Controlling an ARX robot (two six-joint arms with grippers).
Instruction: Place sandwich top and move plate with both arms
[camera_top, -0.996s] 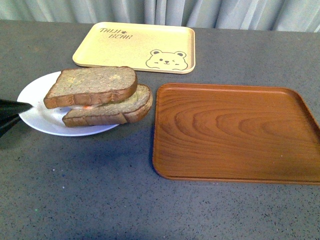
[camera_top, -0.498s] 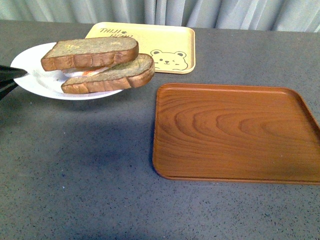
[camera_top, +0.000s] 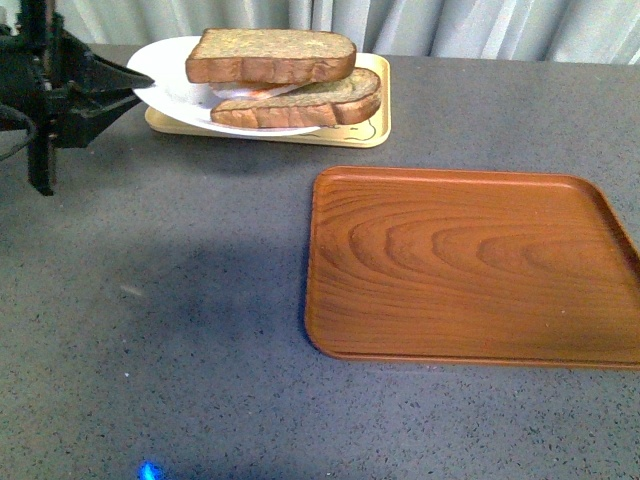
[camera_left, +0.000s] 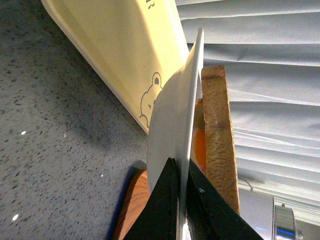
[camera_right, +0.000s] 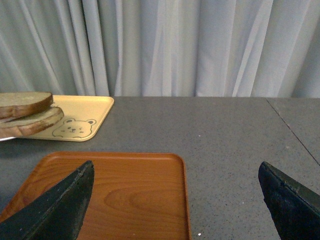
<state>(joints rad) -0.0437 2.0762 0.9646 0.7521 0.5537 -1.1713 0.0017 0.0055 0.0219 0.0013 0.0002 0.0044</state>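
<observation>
The round white plate (camera_top: 170, 82), bearing the brown bread sandwich top (camera_top: 270, 55), half hides the yellow bear-printed tray (camera_top: 372, 120); left claw (camera_top: 130, 85) pinches the plate's rim; right claw (camera_right: 175, 167) gapes, empty.

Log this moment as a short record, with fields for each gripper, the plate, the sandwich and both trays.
left gripper: shut on the rim of the plate
right gripper: open, holding nothing, facing the wooden tray
plate: held off the table, over the yellow bear tray in the front view
sandwich top: on the stack, over the lower slice, with orange filling between
wooden tray: flat on the table, nothing on it
</observation>
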